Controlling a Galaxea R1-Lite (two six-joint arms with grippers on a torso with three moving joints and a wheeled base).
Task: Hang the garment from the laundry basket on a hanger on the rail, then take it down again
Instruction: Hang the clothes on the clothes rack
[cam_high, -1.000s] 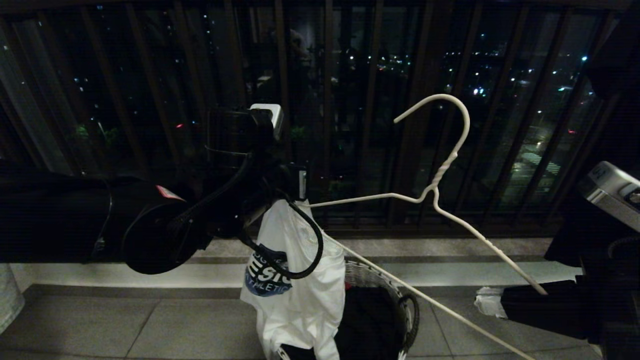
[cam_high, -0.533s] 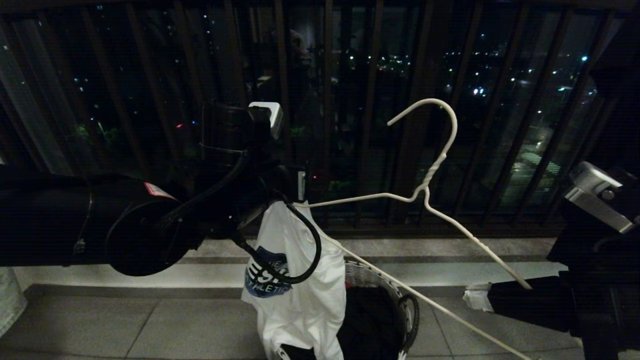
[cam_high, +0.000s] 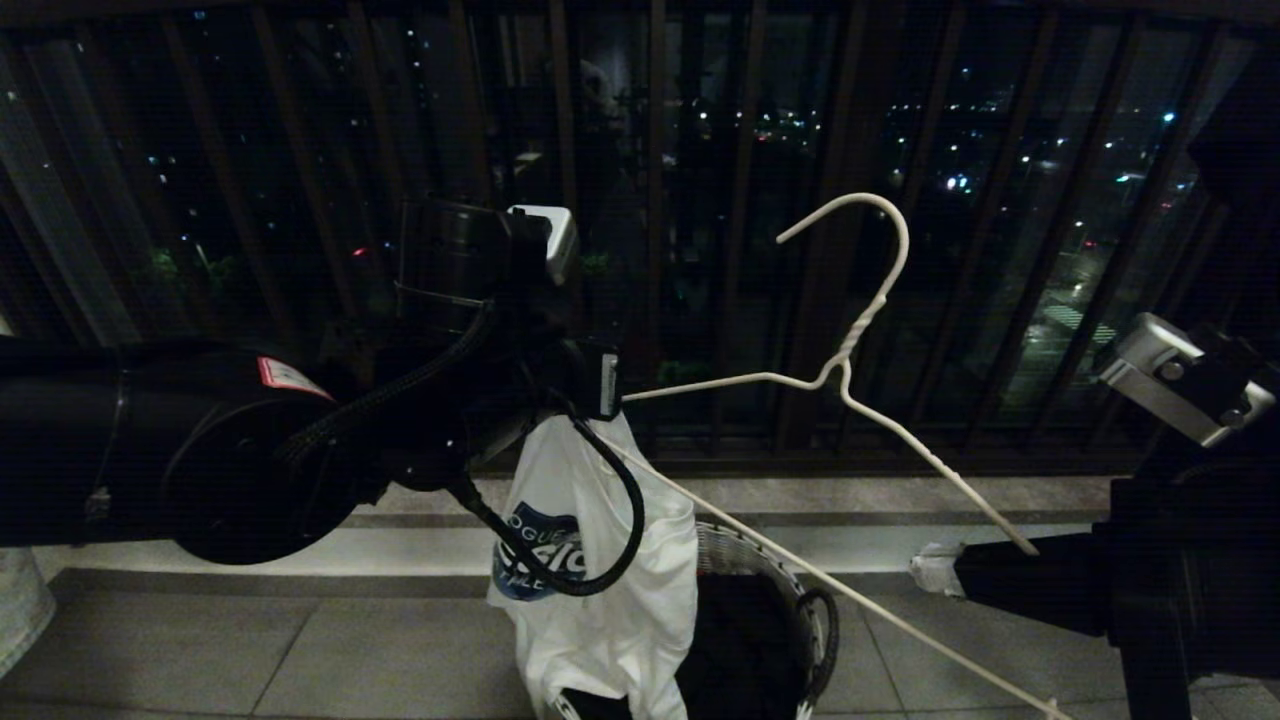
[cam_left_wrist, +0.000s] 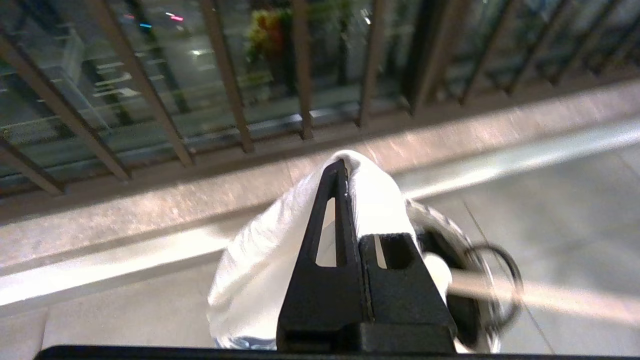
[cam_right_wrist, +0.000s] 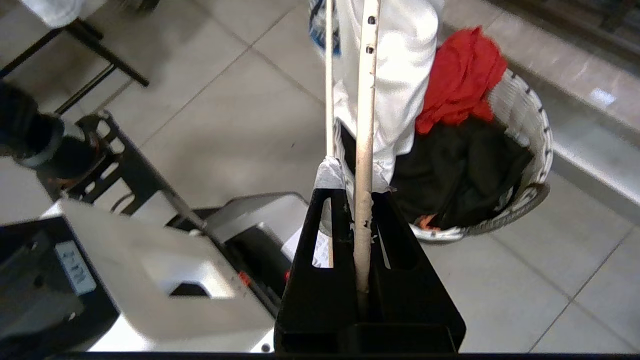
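Note:
The garment, a white T-shirt with a dark blue print, hangs from my left gripper, which is shut on a bunch of its fabric over the laundry basket. The wrist view shows the left gripper pinching the cloth at its tips. The off-white wire hanger is held upright, hook up. Its left arm tip reaches the shirt's top. My right gripper is shut on the hanger's right arm. The right gripper points toward the basket. The rail is out of view.
Dark balcony railing bars stand behind a raised pale ledge. The basket holds a red cloth and dark clothes. My own base sits on the tiled floor below the right gripper. A pale garment hangs at the left edge.
My right gripper has carried the hanger slightly to the left, toward the shirt. The left gripper with the shirt has shifted a little to the right.

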